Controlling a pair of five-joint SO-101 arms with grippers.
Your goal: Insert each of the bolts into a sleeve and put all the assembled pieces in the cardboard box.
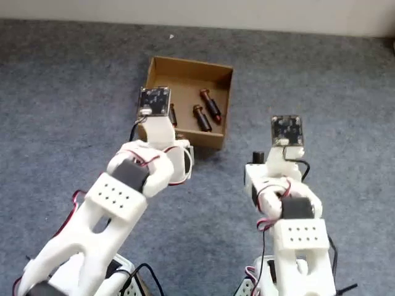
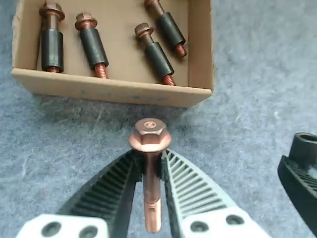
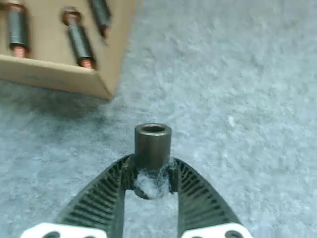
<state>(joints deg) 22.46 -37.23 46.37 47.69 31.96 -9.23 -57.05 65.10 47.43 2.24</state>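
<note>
Left claw (image 2: 151, 157) pinches copper flanged bolt (image 2: 150, 141); right claw (image 3: 152, 171) grips dark hollow sleeve (image 3: 153, 144); cardboard box (image 2: 114, 91) edge near.

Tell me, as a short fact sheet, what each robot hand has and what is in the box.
Left hand: shut on a bare copper bolt
Right hand: shut on an empty dark sleeve
Cardboard box: four assembled pieces lying inside
Surface: grey carpet
Status: bolt and sleeve not yet joined
</note>
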